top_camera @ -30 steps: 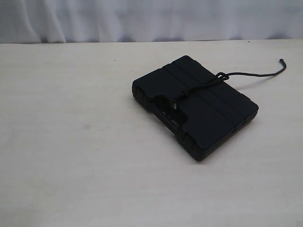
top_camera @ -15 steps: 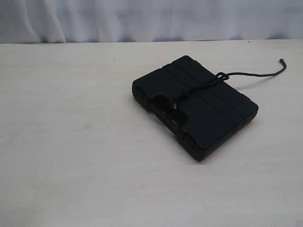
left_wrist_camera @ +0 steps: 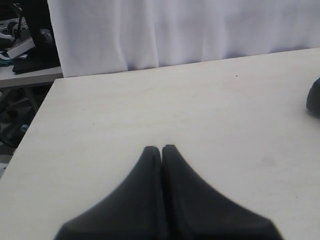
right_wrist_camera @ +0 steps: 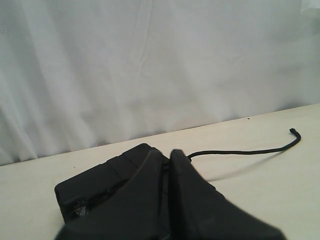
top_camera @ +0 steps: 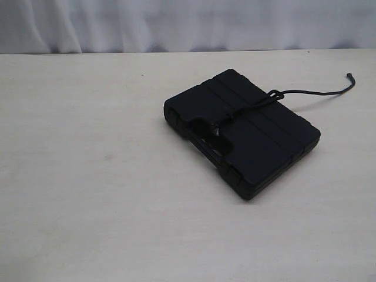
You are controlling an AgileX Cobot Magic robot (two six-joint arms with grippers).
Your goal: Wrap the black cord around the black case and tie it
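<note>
Case (top_camera: 264, 154) bound by cord (top_camera: 311, 92), pale table (top_camera: 88, 176), white curtain (top_camera: 176, 23) behind

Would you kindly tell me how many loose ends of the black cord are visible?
1. The tip of the cord lies on the table, right of the case in the exterior view; the other end may be hidden.

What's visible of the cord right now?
The cord is thin black string. It runs diagonally over the case lid from the handle slot to a small knot near the far edge. From there a free tail curves out over the table, its blunt tip seemingly lifted. Nothing grips it.
</note>
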